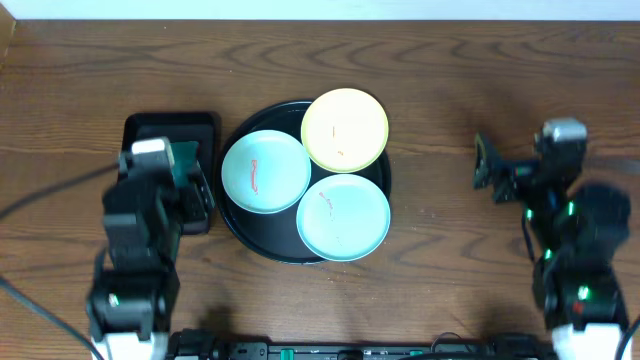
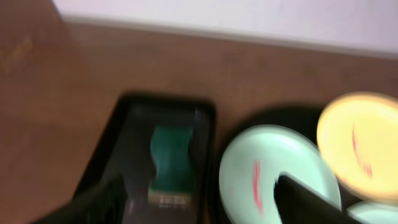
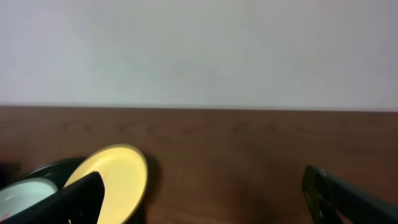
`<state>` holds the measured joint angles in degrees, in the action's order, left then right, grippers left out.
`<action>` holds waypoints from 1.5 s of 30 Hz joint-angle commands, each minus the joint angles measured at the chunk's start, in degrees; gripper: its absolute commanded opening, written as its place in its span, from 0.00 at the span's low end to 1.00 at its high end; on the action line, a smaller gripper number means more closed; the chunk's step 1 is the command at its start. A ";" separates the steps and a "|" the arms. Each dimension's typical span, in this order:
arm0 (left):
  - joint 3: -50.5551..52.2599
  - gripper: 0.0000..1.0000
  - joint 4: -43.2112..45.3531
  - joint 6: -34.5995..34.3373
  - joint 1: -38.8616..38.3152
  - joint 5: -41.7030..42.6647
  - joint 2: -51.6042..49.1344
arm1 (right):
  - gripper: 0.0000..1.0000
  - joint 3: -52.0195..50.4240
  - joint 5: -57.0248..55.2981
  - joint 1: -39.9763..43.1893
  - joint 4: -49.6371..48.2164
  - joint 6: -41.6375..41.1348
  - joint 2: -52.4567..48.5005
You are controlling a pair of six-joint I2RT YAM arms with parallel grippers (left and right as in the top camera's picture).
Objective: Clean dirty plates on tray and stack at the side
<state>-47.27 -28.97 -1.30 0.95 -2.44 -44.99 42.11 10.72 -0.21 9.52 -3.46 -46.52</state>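
Note:
The round black tray (image 1: 238,222) sits mid-table and holds three plates. A turquoise plate (image 1: 265,172) with a red smear lies on its left, a yellow plate (image 1: 345,130) at the back and another turquoise plate (image 1: 343,216) at the front right. My left gripper (image 1: 172,178) hovers open over the small rectangular tray, left of the round one. In the left wrist view the left gripper (image 2: 205,206) is empty, with the smeared turquoise plate (image 2: 261,180) beside its right finger. My right gripper (image 1: 490,168) is open and empty over bare table, right of the plates. The right wrist view shows the yellow plate (image 3: 121,180) at the left.
A small black rectangular tray (image 1: 150,128) stands left of the round tray. It holds a green sponge (image 2: 172,158). Bare wooden table (image 1: 440,90) lies between the round tray and the right arm. A pale wall (image 3: 199,50) runs along the far edge.

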 commanded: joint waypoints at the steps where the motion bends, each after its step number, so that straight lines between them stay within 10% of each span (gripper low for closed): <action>1: -11.04 0.77 -6.62 -0.11 -0.17 0.52 -7.45 | 0.99 9.77 5.09 0.44 5.95 0.79 -8.02; 10: -40.79 0.77 -33.73 -3.69 0.44 7.10 -32.06 | 0.99 36.76 10.58 0.44 36.24 0.76 -30.12; 21: -43.45 0.77 -33.94 -3.69 0.52 12.31 -45.81 | 0.99 40.61 14.10 0.42 40.39 -2.25 -40.76; 35: -43.41 0.77 -34.60 -5.44 0.63 0.55 -48.46 | 0.76 49.57 11.08 -18.71 39.69 -14.95 -56.50; 45: -42.95 0.77 -34.77 -12.76 0.66 -10.97 -48.46 | 0.39 55.28 5.01 -31.58 37.68 -24.46 -69.99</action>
<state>-89.65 -63.48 -11.73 1.34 -9.15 -93.43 96.09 19.77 -29.17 47.88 -23.49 -114.21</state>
